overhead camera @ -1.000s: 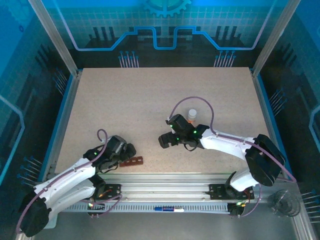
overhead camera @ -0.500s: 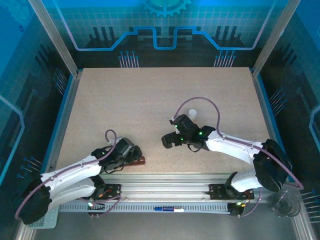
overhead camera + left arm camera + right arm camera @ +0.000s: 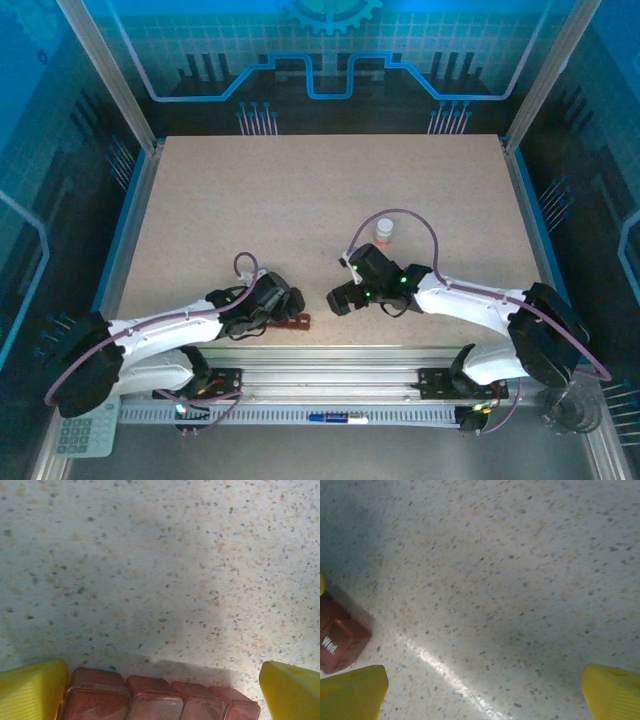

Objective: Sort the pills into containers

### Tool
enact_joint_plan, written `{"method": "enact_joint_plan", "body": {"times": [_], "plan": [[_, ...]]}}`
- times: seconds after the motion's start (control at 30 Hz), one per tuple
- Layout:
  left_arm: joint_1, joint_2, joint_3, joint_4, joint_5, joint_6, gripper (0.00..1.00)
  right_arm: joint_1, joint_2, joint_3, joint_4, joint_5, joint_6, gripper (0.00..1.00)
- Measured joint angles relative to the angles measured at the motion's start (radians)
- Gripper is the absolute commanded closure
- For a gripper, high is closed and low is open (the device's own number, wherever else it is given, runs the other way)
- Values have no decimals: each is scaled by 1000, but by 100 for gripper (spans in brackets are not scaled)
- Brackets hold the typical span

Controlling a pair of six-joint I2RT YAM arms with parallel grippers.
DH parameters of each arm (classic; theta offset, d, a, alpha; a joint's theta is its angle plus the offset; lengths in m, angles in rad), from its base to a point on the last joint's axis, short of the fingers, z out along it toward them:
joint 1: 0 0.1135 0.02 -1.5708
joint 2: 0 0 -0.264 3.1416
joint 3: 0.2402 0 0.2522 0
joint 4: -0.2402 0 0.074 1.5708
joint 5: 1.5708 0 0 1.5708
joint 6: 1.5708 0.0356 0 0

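Top view: the left arm lies low and stretched from its base toward the containers (image 3: 296, 322), a reddish-brown strip near the front edge of the table (image 3: 300, 200). The left gripper (image 3: 284, 311) sits directly over the strip's left end. The right arm is folded at the elbow and reaches back toward the strip, with the right gripper (image 3: 341, 298) just beyond the strip's right end. A small white bottle (image 3: 384, 231) stands behind the strip, well apart from it.

Left wrist view: the left gripper (image 3: 160, 672) is spread wide. The containers (image 3: 160, 702) lie between its yellow fingers (image 3: 32, 690), against the finger at the picture's left and apart from the other, so nothing is clamped. Here the strip resolves into four square lidded compartments in a row, where the top view gives a plain dark bar.

Right wrist view: the right gripper (image 3: 482, 680) is likewise spread, with bare table between its fingers (image 3: 612, 690). One end of the containers (image 3: 337, 642) lies at the left edge, a lid lettered "Wed".
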Motion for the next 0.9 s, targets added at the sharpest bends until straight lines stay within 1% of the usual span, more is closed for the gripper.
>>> {"method": "enact_joint_plan", "body": {"times": [0.2, 0.33, 0.47, 0.67, 0.9], "plan": [[-2, 5, 3, 15, -19, 3, 1, 104, -6, -41, 55, -11, -35, 0], [4, -34, 3, 5, -45, 9, 1, 164, 1, -49, 83, -5, -58, 0], [43, -84, 3, -6, -51, 26, 1, 215, 50, -41, 110, 24, -83, 0], [107, -124, 3, -14, -40, 44, 1, 264, 149, 13, 110, 65, -117, 0], [144, -117, 3, -13, 5, 63, 1, 291, 220, 80, 126, 80, -141, 0]]}}
